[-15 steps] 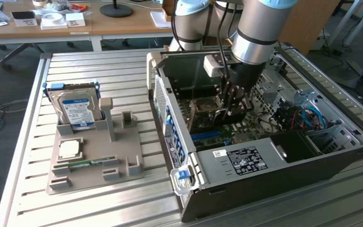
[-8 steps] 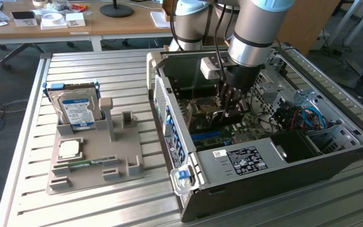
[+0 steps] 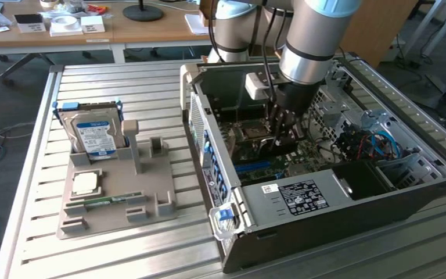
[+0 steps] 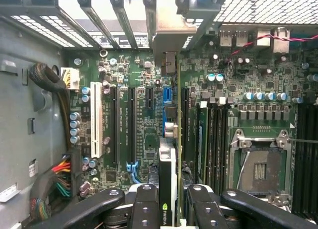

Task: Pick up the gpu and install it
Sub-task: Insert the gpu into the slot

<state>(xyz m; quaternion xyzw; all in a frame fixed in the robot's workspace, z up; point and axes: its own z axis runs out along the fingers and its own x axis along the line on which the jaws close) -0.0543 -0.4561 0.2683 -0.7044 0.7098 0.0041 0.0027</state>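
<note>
My gripper (image 3: 283, 132) reaches down into the open computer case (image 3: 207, 145), over the motherboard (image 3: 246, 152). In the wrist view the gripper (image 4: 171, 211) is shut on the gpu (image 4: 168, 164), which I see edge-on as a thin green board with a dark face. Black fingers (image 4: 145, 206) press on both of its sides. The gpu's metal end bracket (image 4: 166, 25) sits at the case's rear slot openings. The card stands upright along the black expansion slots (image 4: 133, 124), just above the motherboard (image 4: 124, 65); I cannot tell whether it touches a slot.
A grey holder (image 3: 114, 215) on the slatted table carries a hard drive (image 3: 91, 133), a CPU (image 3: 86, 183) and a RAM stick (image 3: 103, 201). Inside the case are the power supply (image 3: 297, 197), blue cables (image 3: 382, 142), a CPU socket (image 4: 258, 169) and a wire bundle (image 4: 52, 87).
</note>
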